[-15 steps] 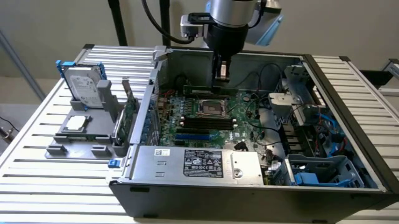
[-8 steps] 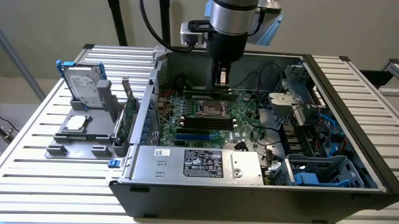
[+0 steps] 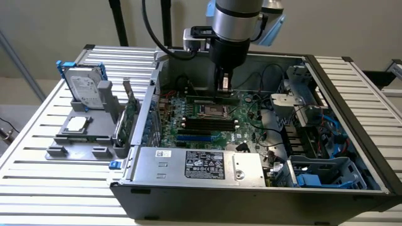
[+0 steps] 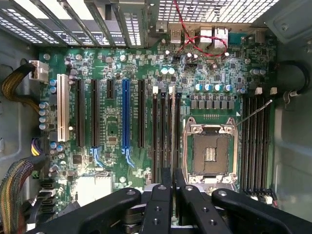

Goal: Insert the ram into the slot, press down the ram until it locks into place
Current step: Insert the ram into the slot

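My gripper (image 3: 223,90) hangs inside the open computer case, shut on the ram (image 3: 204,100). The ram is a thin green stick held level above the motherboard, over the black memory slots beside the square CPU socket (image 3: 210,112). The black memory slots (image 3: 206,124) lie parallel just in front of that socket, below the ram. In the wrist view my black fingers (image 4: 161,195) are pressed close together, lined up lengthwise with the group of black slots (image 4: 163,131) beside the CPU socket (image 4: 209,152). The ram itself is hidden between the fingers there.
A blue slot (image 4: 126,114) and a white slot (image 4: 62,107) lie further along the board. Outside the case, a grey stand (image 3: 82,136) holds a hard drive (image 3: 84,89), with a green expansion card (image 3: 131,113) upright beside it. A power supply (image 3: 201,165) fills the case front; cables (image 3: 276,127) crowd the exterior view's right.
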{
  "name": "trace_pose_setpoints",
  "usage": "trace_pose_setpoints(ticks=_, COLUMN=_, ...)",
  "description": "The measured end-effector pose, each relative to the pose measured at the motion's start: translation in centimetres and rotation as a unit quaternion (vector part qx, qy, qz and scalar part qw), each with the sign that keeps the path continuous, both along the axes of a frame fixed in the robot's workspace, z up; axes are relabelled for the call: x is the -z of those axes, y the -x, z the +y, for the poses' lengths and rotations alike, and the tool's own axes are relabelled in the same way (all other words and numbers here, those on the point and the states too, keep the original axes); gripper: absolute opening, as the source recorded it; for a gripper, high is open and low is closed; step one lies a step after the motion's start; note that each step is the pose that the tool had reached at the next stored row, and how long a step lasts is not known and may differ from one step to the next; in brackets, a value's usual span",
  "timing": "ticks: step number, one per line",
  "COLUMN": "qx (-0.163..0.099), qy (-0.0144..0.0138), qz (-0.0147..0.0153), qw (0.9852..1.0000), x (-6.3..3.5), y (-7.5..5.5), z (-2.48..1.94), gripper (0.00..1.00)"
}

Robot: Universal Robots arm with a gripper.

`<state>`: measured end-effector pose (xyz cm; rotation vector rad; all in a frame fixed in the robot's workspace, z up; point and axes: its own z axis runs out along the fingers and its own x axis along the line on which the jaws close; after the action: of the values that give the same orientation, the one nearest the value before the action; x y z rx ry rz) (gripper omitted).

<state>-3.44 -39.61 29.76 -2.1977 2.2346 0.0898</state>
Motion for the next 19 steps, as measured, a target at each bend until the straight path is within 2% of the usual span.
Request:
trace_pose_setpoints(ticks=4, qx=0.0, qy=0.0033, qz=0.0002, qw=1.0, x=0.35, y=-0.2, z=-0.05, gripper=0.13)
trace_pose_setpoints(ticks=16, qx=0.0, qy=0.0206, qz=0.0003, qw=0.9998, x=1.83, y=-0.2, z=-0.05, gripper=0.13)
trace_pose_setpoints(ticks=19, qx=0.0, qy=0.0238, qz=0.0002, qw=0.9997, x=2.28, y=-0.2, z=-0.05, gripper=0.13)
